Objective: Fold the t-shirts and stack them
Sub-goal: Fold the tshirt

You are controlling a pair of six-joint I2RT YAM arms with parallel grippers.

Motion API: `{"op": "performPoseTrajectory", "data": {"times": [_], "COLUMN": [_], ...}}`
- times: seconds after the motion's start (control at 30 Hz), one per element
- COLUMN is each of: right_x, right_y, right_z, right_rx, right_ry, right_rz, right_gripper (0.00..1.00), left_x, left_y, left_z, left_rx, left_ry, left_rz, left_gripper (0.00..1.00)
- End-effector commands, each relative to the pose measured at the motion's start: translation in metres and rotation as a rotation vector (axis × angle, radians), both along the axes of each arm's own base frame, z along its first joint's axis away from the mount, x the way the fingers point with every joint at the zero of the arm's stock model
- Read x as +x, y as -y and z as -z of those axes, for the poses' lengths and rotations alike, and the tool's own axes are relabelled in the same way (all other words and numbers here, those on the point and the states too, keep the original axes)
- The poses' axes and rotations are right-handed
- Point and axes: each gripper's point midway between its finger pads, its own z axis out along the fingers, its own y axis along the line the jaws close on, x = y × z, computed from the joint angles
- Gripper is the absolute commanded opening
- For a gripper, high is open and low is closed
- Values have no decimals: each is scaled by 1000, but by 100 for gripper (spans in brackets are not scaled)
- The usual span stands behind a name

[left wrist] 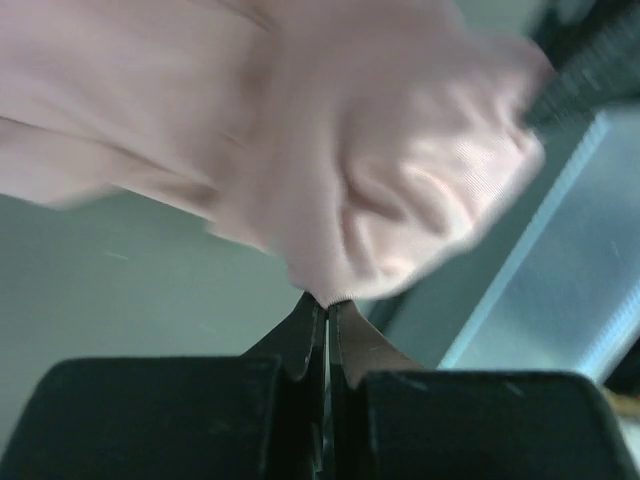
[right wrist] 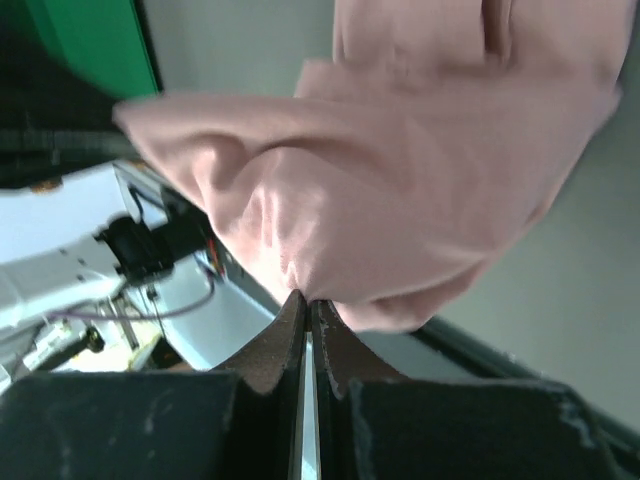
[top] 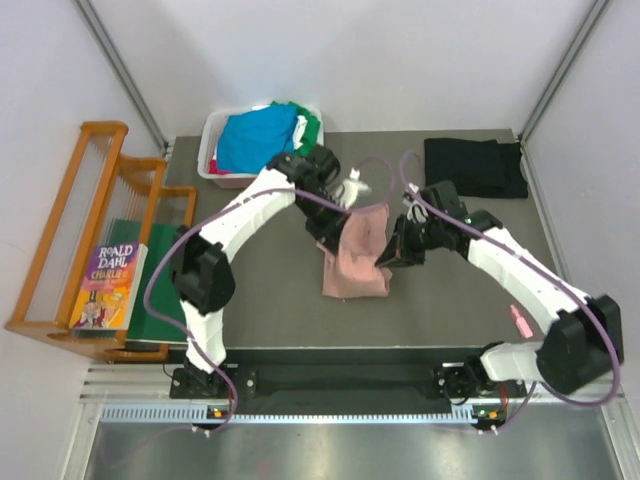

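Dusty-pink cloth lies at the middle of the top view. The dusty-pink t-shirt [top: 357, 262] is gathered into a rather narrow shape, with its long axis running from the far side toward the near edge of the table [top: 260, 300]. Its near end rests on the surface; how much of the far end is lifted I cannot tell. The left gripper [top: 322, 236] is at the shirt's left edge and the right gripper [top: 389, 254] at its right edge, so the shirt is between them. A black t-shirt [top: 475, 166] lies folded at the far right corner, well apart. At the far left a white bin [top: 210, 152] holds a heap of t-shirts [top: 255, 140], blue on top with green and white beside it. Left of the table stands a wooden rack [top: 60, 230], with a Roald Dahl book [top: 105, 285] and a dark-green board [top: 155, 300] near it. In the left wrist view the jaws are pressed together on a fold of the pink shirt [left wrist: 380, 180], which spreads away from the tips, somewhat blurred. In the right wrist view the jaws likewise pinch the pink cloth [right wrist: 400, 200], which bulges out beyond them.
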Motion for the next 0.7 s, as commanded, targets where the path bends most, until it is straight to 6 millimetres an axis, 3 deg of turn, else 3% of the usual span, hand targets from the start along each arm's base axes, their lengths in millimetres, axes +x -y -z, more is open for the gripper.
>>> {"op": "performPoseTrajectory", "data": {"times": [0.0, 0.03, 0.17, 0.2, 0.27, 0.33, 0.37, 0.4, 0.47, 0.5, 0.67], "right_x": [66, 75, 125, 136, 157, 172, 183, 191, 206, 213, 239], "right_y": [-8, -7, 2, 3, 7, 6, 7, 6, 5, 4, 2], "right_z": [-28, -28, -30, -20, -25, -13, -19, -6, -6, 8, 31], "right_rx": [22, 20, 22, 14, 34, 37, 47, 44, 45, 40, 49], "right_ry": [155, 159, 181, 158, 178, 147, 163, 138, 147, 124, 84], "right_rz": [19, 26, 73, 80, 103, 105, 112, 112, 119, 120, 132], "right_gripper": [0, 0, 0, 0, 0, 0, 0, 0, 0, 0, 0], "left_x": [79, 97, 138, 143, 152, 156, 159, 160, 163, 165, 178], "left_y": [-14, -12, -18, -19, -18, -16, -14, -13, -12, -10, -12], "left_z": [-4, -2, 10, 12, 22, 28, 29, 31, 36, 40, 52], "left_rx": [-5, -5, 7, 9, 13, 12, 4, 1, 2, 3, 25], "left_ry": [83, 97, 117, 125, 134, 133, 142, 140, 138, 139, 168], "left_rz": [-113, -133, -196, -200, -210, -216, -219, -224, -228, -231, -248], "left_gripper": [0, 0, 0, 0, 0, 0, 0, 0, 0, 0, 0]}}
